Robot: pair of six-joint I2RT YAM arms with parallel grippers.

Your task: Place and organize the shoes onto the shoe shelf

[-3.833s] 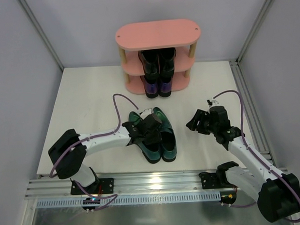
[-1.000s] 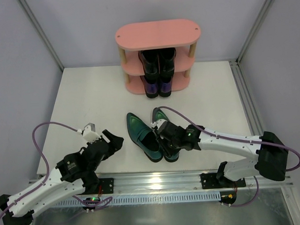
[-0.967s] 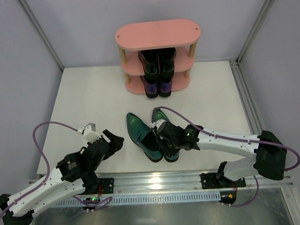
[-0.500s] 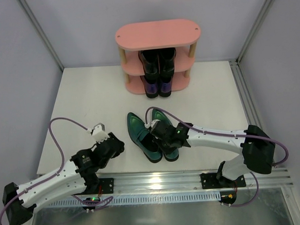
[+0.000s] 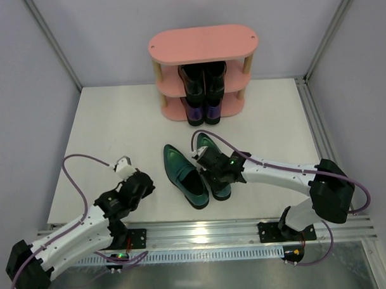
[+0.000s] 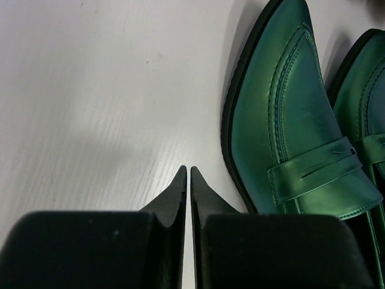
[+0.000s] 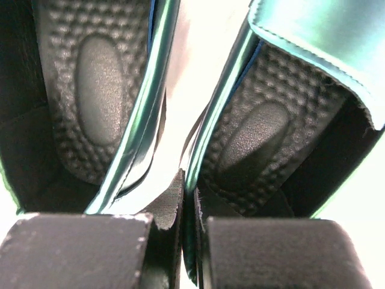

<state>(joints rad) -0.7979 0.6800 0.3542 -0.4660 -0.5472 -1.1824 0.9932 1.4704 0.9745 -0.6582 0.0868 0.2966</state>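
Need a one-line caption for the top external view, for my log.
Right gripper pinches one teal loafer beside its mate; left gripper rests shut; black pair and purple pair sit on the pink shelf.

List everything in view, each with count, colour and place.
shoe shelf: one, pink, three tiers, at the table's far side
black ankle boots: one pair, on the middle tier
purple loafers: one pair, on the bottom tier
teal-green loafers: one pair, on the table in front of the shelf
table: one, white
left gripper: one, black, shut and empty, left of the teal-green loafers
right gripper: one, black, shut on one loafer's side wall, between the teal-green loafers
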